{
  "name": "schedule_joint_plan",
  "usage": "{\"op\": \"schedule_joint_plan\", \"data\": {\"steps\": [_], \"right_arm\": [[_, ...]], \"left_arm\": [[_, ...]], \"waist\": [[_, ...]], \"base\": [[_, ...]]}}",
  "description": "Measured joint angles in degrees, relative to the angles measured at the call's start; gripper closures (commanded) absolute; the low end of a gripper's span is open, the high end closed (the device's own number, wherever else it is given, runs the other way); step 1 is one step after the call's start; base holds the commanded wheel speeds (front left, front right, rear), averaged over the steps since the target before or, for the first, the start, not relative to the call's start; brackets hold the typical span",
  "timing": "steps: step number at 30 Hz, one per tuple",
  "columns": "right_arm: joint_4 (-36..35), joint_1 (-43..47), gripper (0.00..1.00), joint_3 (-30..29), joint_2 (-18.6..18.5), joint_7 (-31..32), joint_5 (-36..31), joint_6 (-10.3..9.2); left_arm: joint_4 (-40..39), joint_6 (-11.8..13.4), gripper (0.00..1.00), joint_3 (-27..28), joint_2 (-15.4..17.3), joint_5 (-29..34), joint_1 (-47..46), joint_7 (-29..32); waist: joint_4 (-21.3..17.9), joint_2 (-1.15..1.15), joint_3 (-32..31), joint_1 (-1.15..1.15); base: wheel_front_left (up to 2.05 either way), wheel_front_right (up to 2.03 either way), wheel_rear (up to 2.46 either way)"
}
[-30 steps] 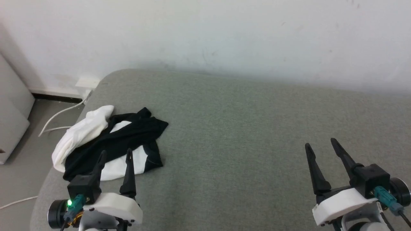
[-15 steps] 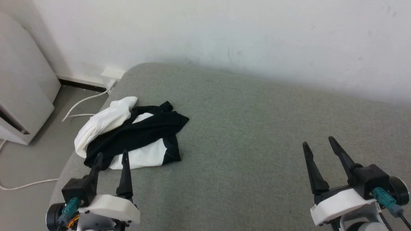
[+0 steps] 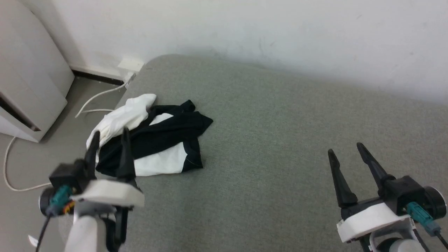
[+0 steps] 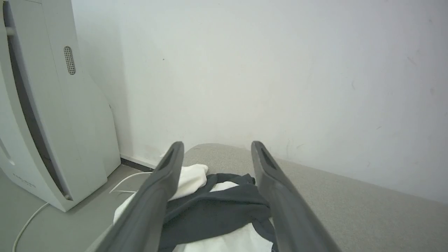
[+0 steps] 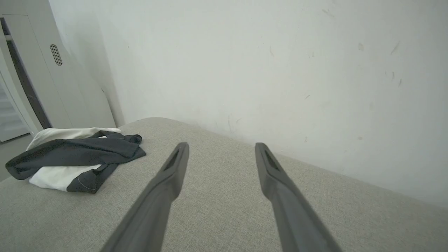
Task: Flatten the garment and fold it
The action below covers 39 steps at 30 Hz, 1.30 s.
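At the far left, a white appliance [image 4: 52,122] bore faint lettering near its base, too small to read. On the grey cushion's [image 3: 280,133] left edge lay the garment [image 3: 154,140], crumpled, black sleeves across white body. The left gripper [image 3: 110,132] was near it, fingers spread. The right gripper [image 3: 344,147], well apart, was likewise spread.

A grey-green fabric bed [image 3: 280,140] with a rounded corner carries 1 crumpled garment [image 3: 164,134], lying just beyond the left fingers [image 3: 125,154], near that corner. It is well apart from the right fingers [image 3: 338,182].
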Motion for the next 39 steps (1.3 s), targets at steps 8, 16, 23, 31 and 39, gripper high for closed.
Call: {"op": "schedule_joint_plan", "data": {"steps": [8, 16, 23, 31, 39], "right_arm": [[-1.3, -2.0, 0.00, 0.9, 0.0, 0.8, -0.5, 0.00], [-1.5, -4.0, 0.00, 1.4, 0.0, 1.0, -0.2, 0.00], [-1.5, -6.2, 0.00, 2.0, 0.1, 0.4, -0.1, 0.00], [-1.4, -8.1, 0.00, 2.2, 0.1, -0.9, 0.5, 0.00], [-0.1, -8.4, 0.00, 2.7, 0.1, -1.9, 1.4, 0.00]], "left_arm": [[9.2, -1.4, 0.00, 2.0, 5.4, -1.1, -14.8, 0.9], [25.1, -2.6, 0.00, 1.1, 12.3, -4.4, -25.5, 14.7], [36.8, -3.5, 0.00, 0.7, 15.2, -9.7, -30.0, 28.4], [44.9, -3.5, 0.58, 1.0, 18.8, -12.9, -35.2, 38.9], [47.7, -3.9, 1.00, -0.6, 20.8, -13.9, -38.7, 42.5]], "waist": [[-1.9, 0.00, 4.2, 0.01], [-5.7, 0.00, 9.1, 0.01], [-9.0, 0.00, 14.0, 0.01], [-11.9, 0.00, 18.8, 0.00], [-12.4, 0.00, 19.7, 0.00]], "base": [[0.00, 0.00, 0.00], [0.00, 0.00, 0.00], [0.00, 0.00, 0.00], [0.00, 0.00, 0.00], [0.00, 0.00, 0.00]]}}
